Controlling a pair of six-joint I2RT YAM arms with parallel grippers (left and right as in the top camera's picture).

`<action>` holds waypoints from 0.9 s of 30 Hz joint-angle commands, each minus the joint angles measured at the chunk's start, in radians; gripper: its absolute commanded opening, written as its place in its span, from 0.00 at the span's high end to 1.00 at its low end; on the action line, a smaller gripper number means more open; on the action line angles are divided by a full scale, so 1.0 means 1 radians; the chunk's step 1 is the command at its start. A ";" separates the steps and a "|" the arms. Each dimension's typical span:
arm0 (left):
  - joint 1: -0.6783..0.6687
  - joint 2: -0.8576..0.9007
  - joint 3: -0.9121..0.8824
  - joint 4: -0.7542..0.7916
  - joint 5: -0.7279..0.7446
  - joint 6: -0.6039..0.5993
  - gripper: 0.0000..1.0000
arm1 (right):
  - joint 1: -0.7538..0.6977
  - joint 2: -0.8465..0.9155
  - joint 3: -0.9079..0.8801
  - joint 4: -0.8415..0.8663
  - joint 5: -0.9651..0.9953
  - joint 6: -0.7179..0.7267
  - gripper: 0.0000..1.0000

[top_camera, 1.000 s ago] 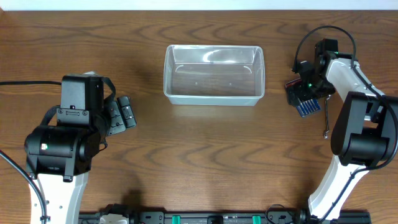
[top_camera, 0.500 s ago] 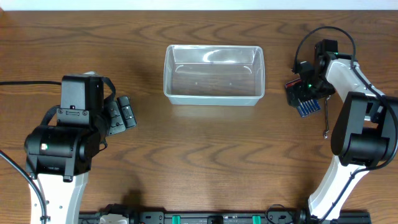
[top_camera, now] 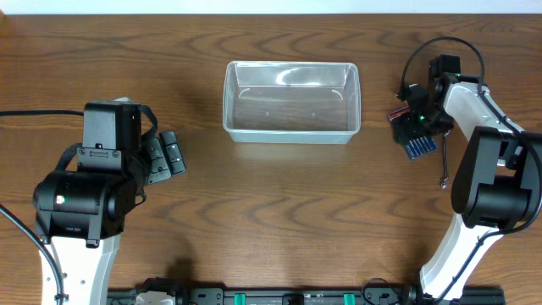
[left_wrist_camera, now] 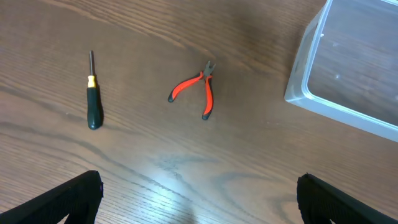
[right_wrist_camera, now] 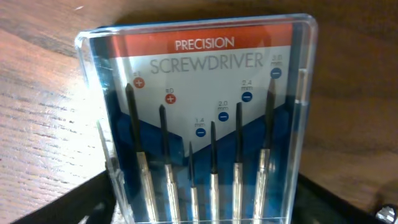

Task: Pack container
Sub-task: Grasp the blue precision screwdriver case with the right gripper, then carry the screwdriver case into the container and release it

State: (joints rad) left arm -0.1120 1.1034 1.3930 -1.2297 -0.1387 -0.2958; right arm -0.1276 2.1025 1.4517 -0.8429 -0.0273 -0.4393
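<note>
Progress check on packing the container (top_camera: pixel 288 134): basically nothing is in yet. It sits empty at the far middle of the counter (top_camera: pixel 271 220), between my 2 arms.

My right end effector (top_camera: pixel 412 121) is down over the screwdriver set (right_wrist_camera: pixel 205 124), just right of the container. In the wrist view the clear case fills the frame with a dark finger at each bottom corner, so the fingers flank it. I honestly can't tell if they're pinching it or just sitting beside it. The case looks like it's lying on the wood, not lifted.

My left end effector (top_camera: pixel 167 155) is spread wide with nothing in it, parked well left of the container. Its camera looks out at red pliers (left_wrist_camera: pixel 198 90) and a dark-handled screwdriver (left_wrist_camera: pixel 93 99), both loose on the counter. There's also a thin tool (top_camera: pixel 443 165) lying near my right arm; too small to say what it is.

So I'd guess 4 things are left to load, and the set goes first.

Compared with 1 second back: almost no difference. My right fingers have closed a hair over the case. The case, the container and my left arm sit exactly where they were.
</note>
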 commanded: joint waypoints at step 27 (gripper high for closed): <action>0.005 0.002 0.012 0.001 -0.061 0.011 0.02 | 0.052 -0.039 0.241 -0.143 -0.010 0.096 0.99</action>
State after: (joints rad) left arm -0.1120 1.1034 1.3930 -1.2285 -0.1631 -0.2947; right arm -0.1139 2.1040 1.5383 -0.9581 -0.0265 -0.3744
